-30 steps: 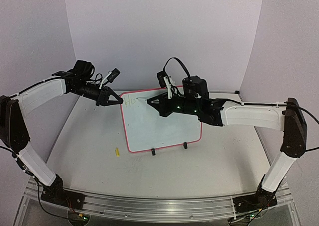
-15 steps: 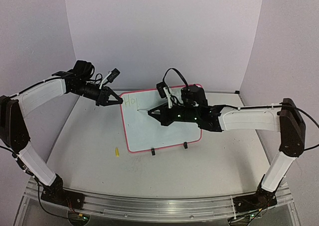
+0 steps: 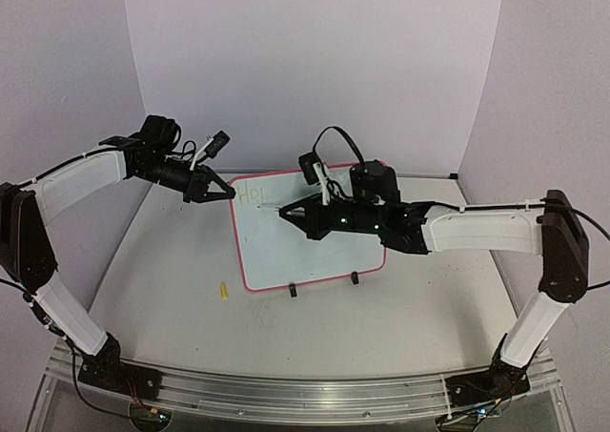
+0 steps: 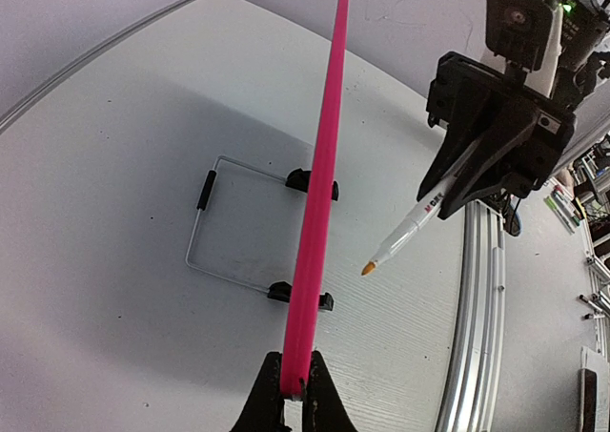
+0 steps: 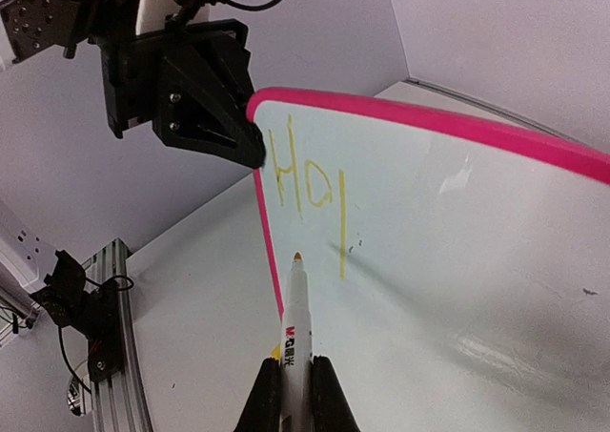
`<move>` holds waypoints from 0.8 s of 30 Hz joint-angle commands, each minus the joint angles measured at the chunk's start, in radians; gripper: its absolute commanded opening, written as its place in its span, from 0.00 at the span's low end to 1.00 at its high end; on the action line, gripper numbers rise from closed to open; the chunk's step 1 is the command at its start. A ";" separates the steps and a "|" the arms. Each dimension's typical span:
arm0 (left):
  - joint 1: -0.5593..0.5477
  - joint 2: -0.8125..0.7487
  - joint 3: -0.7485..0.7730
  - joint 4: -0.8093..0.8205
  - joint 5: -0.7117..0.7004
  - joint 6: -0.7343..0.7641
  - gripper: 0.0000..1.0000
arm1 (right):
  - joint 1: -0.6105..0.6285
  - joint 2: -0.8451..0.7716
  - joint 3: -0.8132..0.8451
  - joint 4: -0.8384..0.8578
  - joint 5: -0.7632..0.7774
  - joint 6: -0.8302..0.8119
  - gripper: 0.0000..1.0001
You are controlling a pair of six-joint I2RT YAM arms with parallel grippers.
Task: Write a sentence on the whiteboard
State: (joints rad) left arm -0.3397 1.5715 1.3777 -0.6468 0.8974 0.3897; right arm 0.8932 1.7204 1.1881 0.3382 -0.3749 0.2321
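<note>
Right gripper (image 5: 295, 373) clamped on marker (image 5: 294, 308), tip just off whiteboard (image 3: 310, 253) near its yellow letters (image 5: 300, 177), left gripper (image 4: 294, 380) pinching whiteboard's upper-left corner

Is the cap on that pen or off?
Off. The marker held by the right gripper shows a bare yellow-orange tip, pointed at the whiteboard.

The whiteboard (image 4: 324, 146) appeared edge-on, its pink frame a thin strip running from the bottom centre to the top of the view. The left gripper (image 4: 293, 386) pinched the lower end of that frame between its 2 black fingers. 2 black clips (image 4: 298, 177) joined the frame to a wire stand (image 4: 205, 191) lying on the white table (image 4: 114, 165). To the right, the right gripper (image 4: 456, 186) clamped a white marker (image 4: 410, 227), whose orange tip pointed down toward the board with a gap between. A metal rail (image 4: 477, 298) ran behind.
</note>
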 commanded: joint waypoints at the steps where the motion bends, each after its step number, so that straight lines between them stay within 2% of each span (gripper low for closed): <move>1: -0.012 -0.024 0.005 -0.016 -0.018 0.017 0.00 | 0.017 -0.045 0.011 0.077 0.075 -0.019 0.00; 10: -0.012 -0.022 0.004 -0.014 -0.018 0.017 0.00 | 0.022 0.008 0.045 0.113 0.194 -0.029 0.00; 24: -0.013 -0.027 0.004 -0.015 -0.018 0.014 0.00 | 0.022 0.030 0.055 0.138 0.203 -0.023 0.00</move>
State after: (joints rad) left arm -0.3397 1.5715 1.3777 -0.6468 0.8970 0.3893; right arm 0.9108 1.7355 1.2064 0.4285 -0.2046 0.2108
